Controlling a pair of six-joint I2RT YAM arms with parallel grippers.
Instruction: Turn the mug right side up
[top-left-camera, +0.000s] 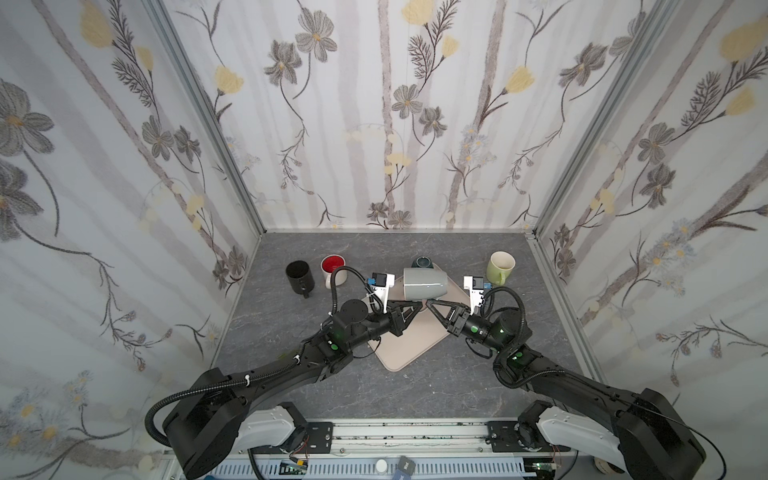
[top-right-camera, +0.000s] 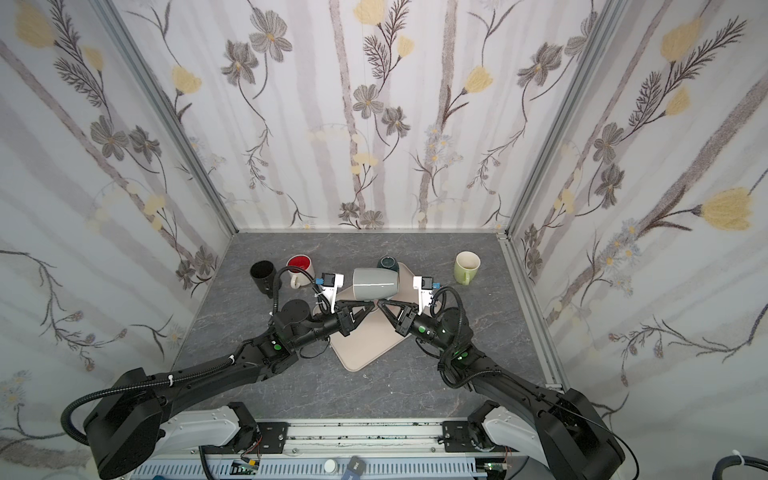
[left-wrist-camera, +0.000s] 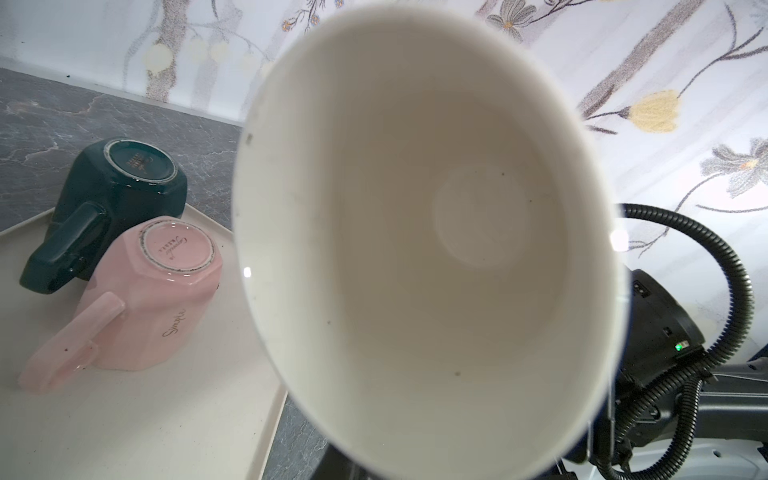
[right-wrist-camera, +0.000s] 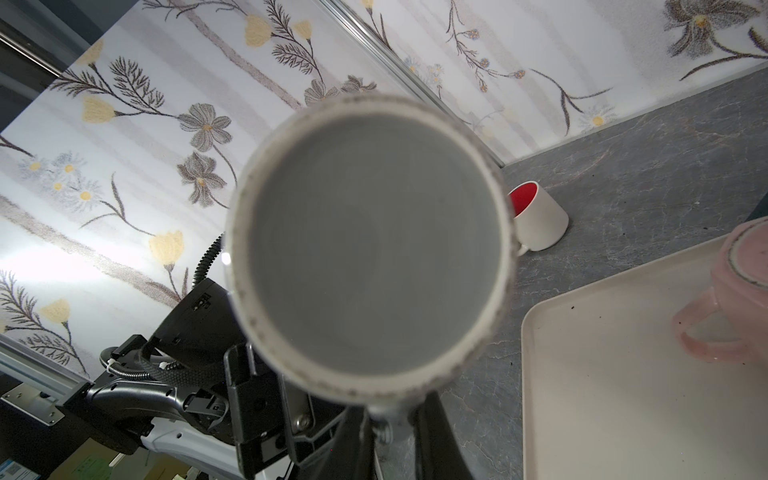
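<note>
The grey mug hangs on its side in the air above the tray, mouth to the left and base to the right. Its white inside fills the left wrist view and its grey base fills the right wrist view. My right gripper is shut on the handle under the mug. My left gripper meets it tip to tip from the other side, shut at the same underside of the mug. Its fingertips are hidden beneath the rim in the left wrist view.
A beige tray lies below, bearing an upside-down pink mug and an upside-down dark green mug. Upright mugs stand behind: black, white with red inside, light green. Walls enclose three sides.
</note>
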